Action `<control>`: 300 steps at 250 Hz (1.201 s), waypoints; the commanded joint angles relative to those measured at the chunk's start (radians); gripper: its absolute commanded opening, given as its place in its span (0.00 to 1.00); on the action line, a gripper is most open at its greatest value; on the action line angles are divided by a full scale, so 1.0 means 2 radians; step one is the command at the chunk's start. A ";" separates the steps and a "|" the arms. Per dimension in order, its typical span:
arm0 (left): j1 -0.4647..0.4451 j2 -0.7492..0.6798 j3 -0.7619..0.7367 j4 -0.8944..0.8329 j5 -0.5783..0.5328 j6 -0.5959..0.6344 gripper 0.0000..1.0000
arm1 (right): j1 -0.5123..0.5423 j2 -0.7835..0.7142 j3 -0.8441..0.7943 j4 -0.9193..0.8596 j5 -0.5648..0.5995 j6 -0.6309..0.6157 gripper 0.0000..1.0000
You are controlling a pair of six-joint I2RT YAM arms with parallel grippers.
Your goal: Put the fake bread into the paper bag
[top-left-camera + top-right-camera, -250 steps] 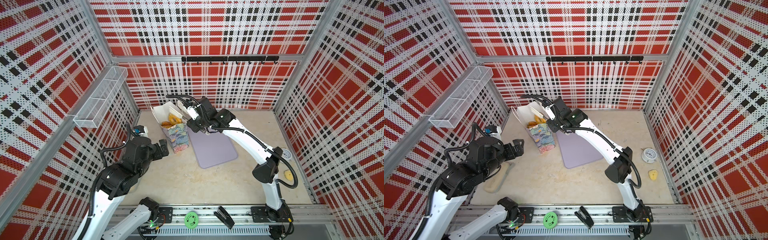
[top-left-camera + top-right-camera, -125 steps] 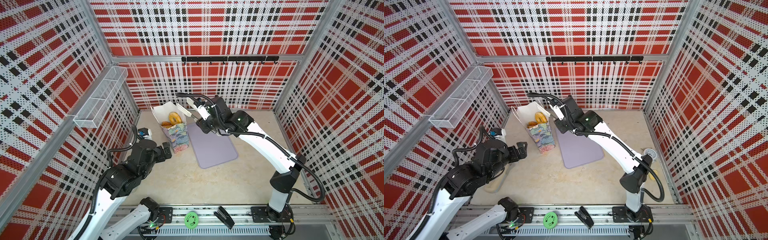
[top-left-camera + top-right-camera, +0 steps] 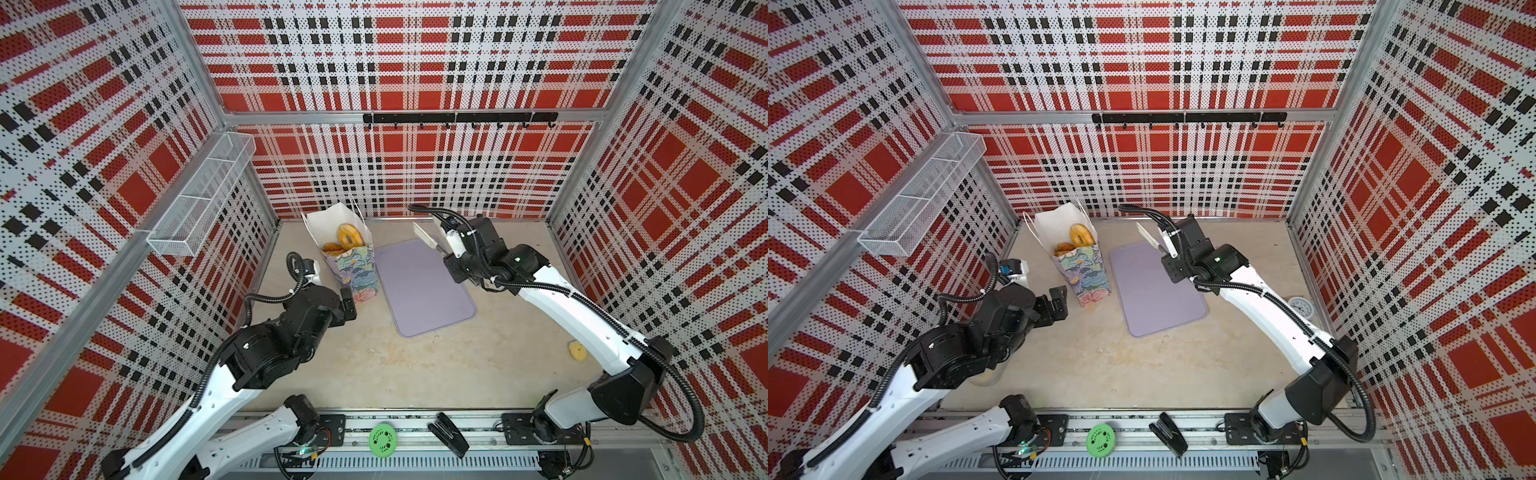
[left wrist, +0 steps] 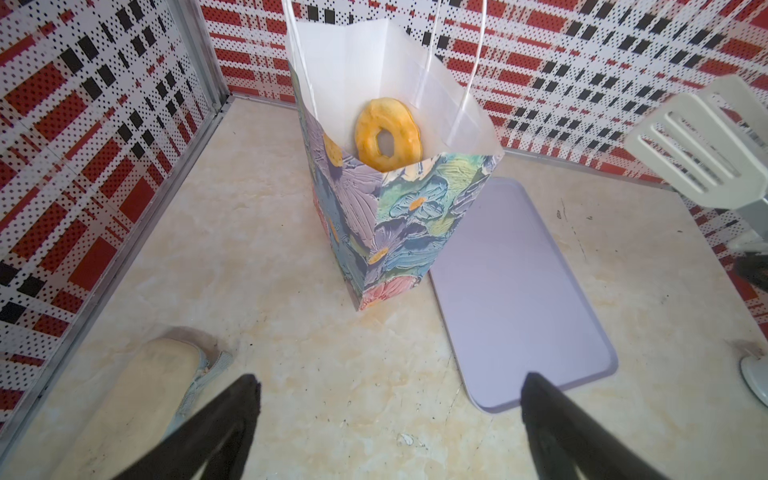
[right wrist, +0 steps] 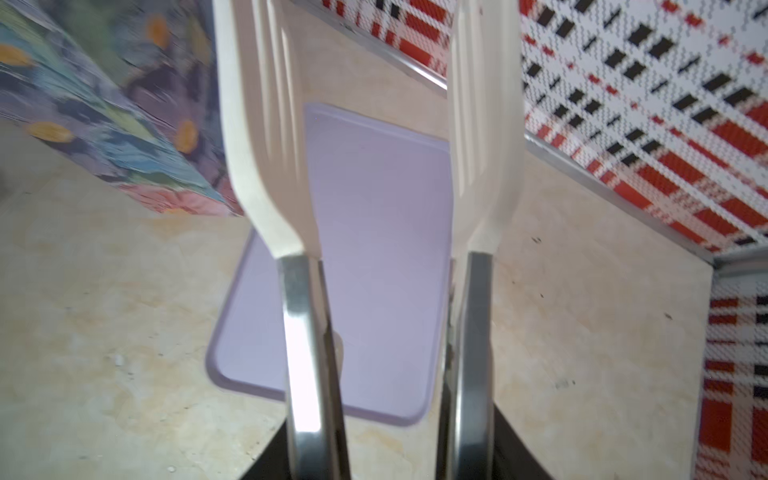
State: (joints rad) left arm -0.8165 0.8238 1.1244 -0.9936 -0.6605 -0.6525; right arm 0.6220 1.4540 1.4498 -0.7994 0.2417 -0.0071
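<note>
The work cell is closed on three sides by perforated red plaid walls [image 3: 415, 62]. Its base is formed by a beige marbled counter [image 3: 415, 374]. A wire basket [image 3: 199, 199] is mounted on the left wall, well above the counter.

The left tool [image 4: 389, 378] is positioned near the left wall with its fingers spread wide, and it is separated from the paper bag [image 3: 353, 270] by open counter. The paper bag is stood upright near the back left corner with its mouth open. The fake bread [image 4: 388, 137] is located inside it: a ring doughnut is leaned against the white inner face, and further golden pieces are seen beside it in both top views.

A flat lilac tray [image 3: 424, 291] is laid just beside the bag's base. Over the tray's far end, white slotted tongs [image 3: 424, 237] are pinched by the right tool [image 5: 390, 451], with their blades held apart.

Open counter is left between the tray and the right wall, where a small yellow piece [image 3: 577, 351] is seen.
</note>
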 commanded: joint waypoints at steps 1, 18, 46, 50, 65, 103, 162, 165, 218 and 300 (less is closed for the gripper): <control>-0.009 -0.007 -0.016 0.009 -0.044 -0.027 0.99 | -0.034 -0.042 -0.071 0.073 0.023 0.025 0.47; -0.011 -0.012 -0.024 0.009 -0.049 -0.031 0.99 | -0.059 -0.058 -0.116 0.093 0.024 0.038 0.48; -0.012 -0.025 -0.043 0.008 -0.055 -0.040 0.99 | -0.099 -0.070 -0.176 0.118 0.016 0.056 0.49; -0.012 -0.027 -0.047 0.009 -0.055 -0.042 0.99 | -0.105 -0.071 -0.182 0.119 0.013 0.058 0.49; -0.012 -0.037 -0.060 0.008 -0.054 -0.051 0.99 | -0.124 -0.070 -0.204 0.127 0.005 0.069 0.48; -0.011 -0.051 -0.089 0.000 -0.050 -0.077 0.99 | -0.164 -0.058 -0.244 0.148 -0.013 0.089 0.47; -0.011 -0.053 -0.121 -0.005 -0.039 -0.111 0.99 | -0.192 -0.012 -0.249 0.172 -0.021 0.111 0.49; -0.011 -0.053 -0.123 -0.006 -0.039 -0.112 0.99 | -0.193 -0.008 -0.248 0.172 -0.022 0.112 0.49; -0.011 -0.054 -0.133 -0.005 -0.028 -0.119 0.99 | -0.197 0.052 -0.229 0.193 -0.017 0.117 0.48; -0.009 -0.057 -0.143 -0.004 -0.027 -0.125 0.99 | -0.202 0.119 -0.196 0.206 -0.012 0.126 0.51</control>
State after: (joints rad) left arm -0.8330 0.7155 0.8543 -0.9958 -0.7029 -0.8783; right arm 0.2276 1.6505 1.0115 -0.4538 0.2077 0.2230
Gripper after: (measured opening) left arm 0.992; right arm 0.505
